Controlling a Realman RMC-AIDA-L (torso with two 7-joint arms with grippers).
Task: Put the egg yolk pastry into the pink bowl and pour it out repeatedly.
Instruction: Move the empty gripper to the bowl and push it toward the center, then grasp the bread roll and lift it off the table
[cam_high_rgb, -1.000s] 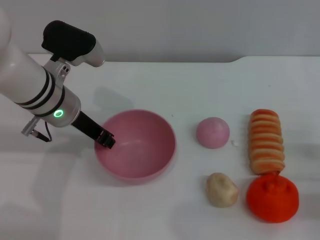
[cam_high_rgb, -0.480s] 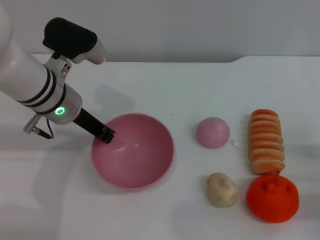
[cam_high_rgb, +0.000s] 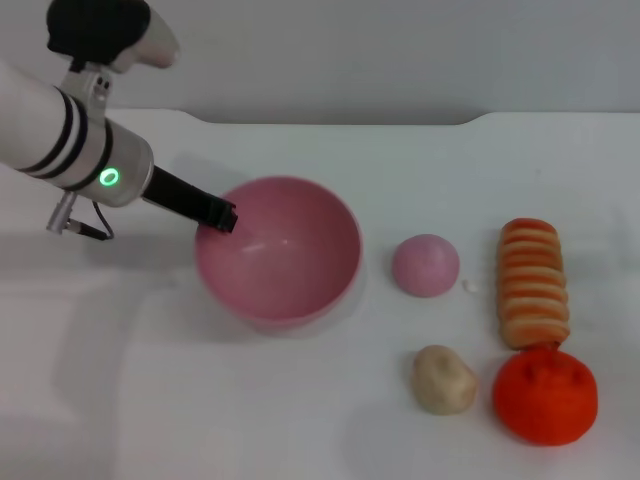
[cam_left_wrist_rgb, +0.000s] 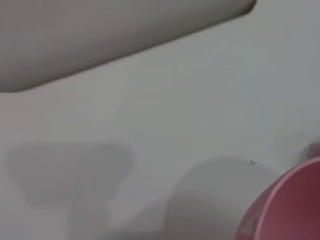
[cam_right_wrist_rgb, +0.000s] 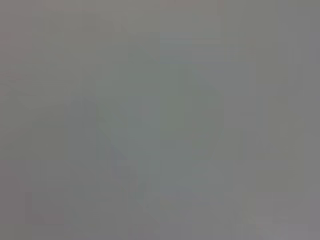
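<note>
White tabletop under a plain grey wall, seen from the head camera. Left gripper (cam_high_rgb: 222, 215) clamped shut on the far-left rim of the pink bowl (cam_high_rgb: 285, 255), dark fingers pinching the edge. Against half a second ago: bowl carried up and back, away from the robot; wrist and forearm raised and drawn toward the left edge of frame. Bowl interior bare, glossy, nothing inside. Egg yolk pastry (cam_high_rgb: 444, 379) lying loose on the table, well right of the bowl, just beside the orange ridged ball (cam_high_rgb: 545, 395) and near the pink dome (cam_high_rgb: 426, 264); striped roll (cam_high_rgb: 532, 282) behind it. Likely reading: bowl just gripped and being lifted, pastry yet to be loaded. Left arm reaching in from the upper left, forearm angled down toward the rim, green indicator lit. Right arm nowhere in the head view; its wrist camera showing only blank grey.
</note>
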